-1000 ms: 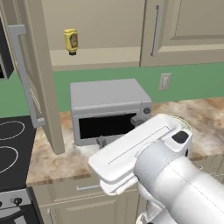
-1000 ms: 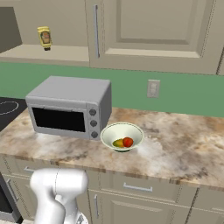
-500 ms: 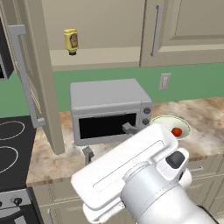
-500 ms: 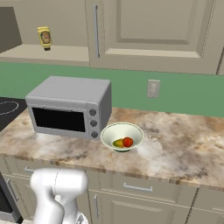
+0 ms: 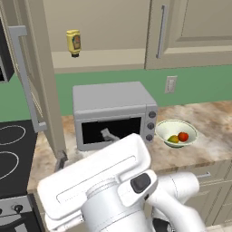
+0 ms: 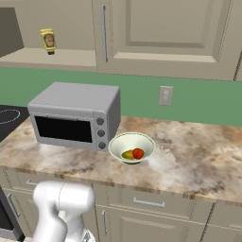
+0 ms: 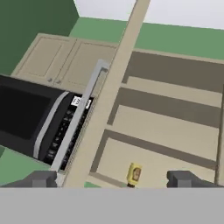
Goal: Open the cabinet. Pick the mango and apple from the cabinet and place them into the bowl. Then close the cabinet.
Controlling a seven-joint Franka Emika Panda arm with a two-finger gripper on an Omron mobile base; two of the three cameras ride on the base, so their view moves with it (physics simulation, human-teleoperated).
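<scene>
Mango [image 6: 127,154] and apple [image 6: 138,153] already in the bowl [image 6: 118,143], mid-worktop [image 6: 198,156] just beside the microwave [image 6: 75,113]. Cabinet [image 5: 190,31] left door [image 5: 43,86] swung wide, only closing left. Pincer [image 7: 113,178] released, empty, aimed up at the door handle [image 7: 78,116]. Likely risks: glancing off the door edge, nudging the yellow bottle [image 7: 134,173] on the shelf, leaving the door ajar.

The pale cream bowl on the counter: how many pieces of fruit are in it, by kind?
Red-orange round apple: 1
Yellow-green oval mango: 1
Total: 2 fruits, lying side by side in the pale cream round bowl.
</scene>
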